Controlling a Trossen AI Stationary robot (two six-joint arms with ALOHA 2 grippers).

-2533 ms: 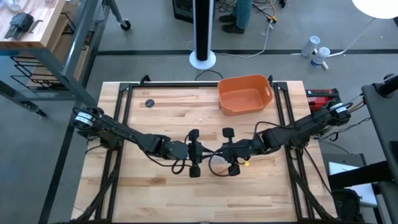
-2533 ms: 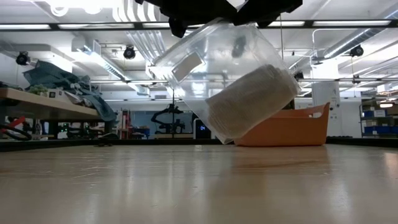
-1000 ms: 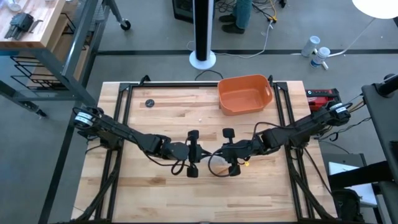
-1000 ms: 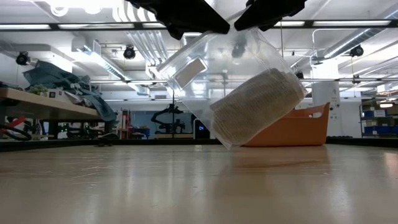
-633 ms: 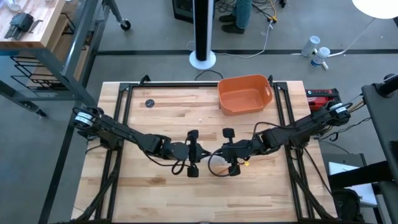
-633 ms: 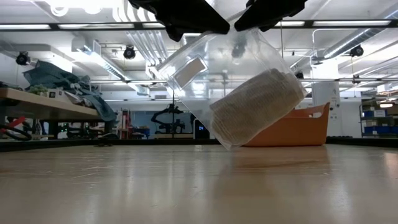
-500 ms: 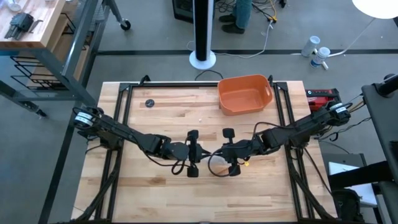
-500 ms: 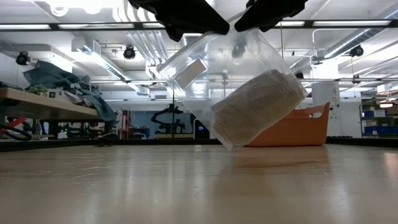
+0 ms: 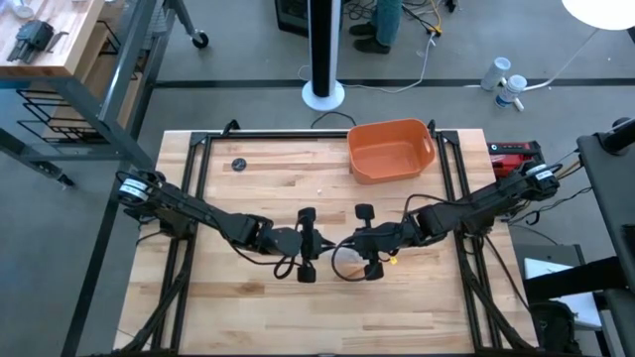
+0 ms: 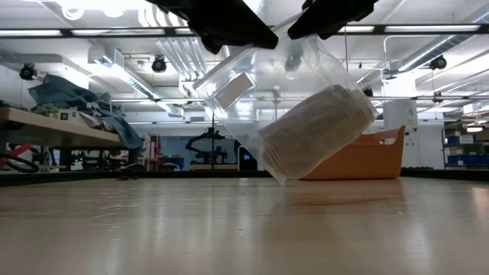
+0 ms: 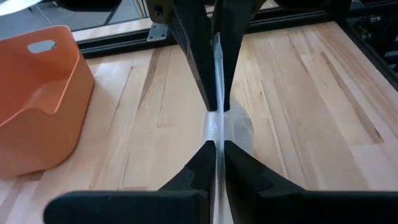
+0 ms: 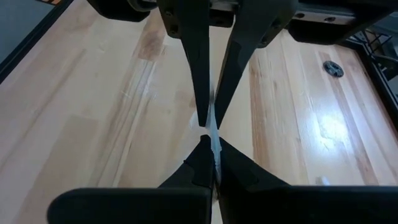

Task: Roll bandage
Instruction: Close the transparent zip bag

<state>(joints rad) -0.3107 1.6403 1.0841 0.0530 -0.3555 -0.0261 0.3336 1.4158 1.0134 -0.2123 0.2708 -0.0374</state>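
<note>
The bandage (image 10: 315, 131), an off-white gauze roll, lies inside a clear plastic wrapper (image 10: 252, 84) that hangs tilted above the table's middle. My left gripper (image 9: 329, 254) and my right gripper (image 9: 345, 256) meet tip to tip over the wrapper (image 9: 344, 262), each shut on its upper edge. In the low view both grippers show only as dark shapes at the top, the left gripper (image 10: 229, 23) on the left and the right gripper (image 10: 330, 14) on the right. My left gripper pinches the wrapper's thin upper edge (image 11: 216, 134) between its two fingers, slanting down from the table's left. The wrapper hangs below, clear of the table. My right gripper pinches the same upper edge (image 12: 213, 135) between its two fingers, slanting down from the table's right. The wrapper with the roll hangs tilted beneath it.
An orange tub (image 9: 390, 150) stands at the table's far right side. A small dark round thing (image 9: 238, 165) lies at the far left. Bare wood stretches along the near side. A person's feet (image 9: 375, 38) stand on the floor beyond the table.
</note>
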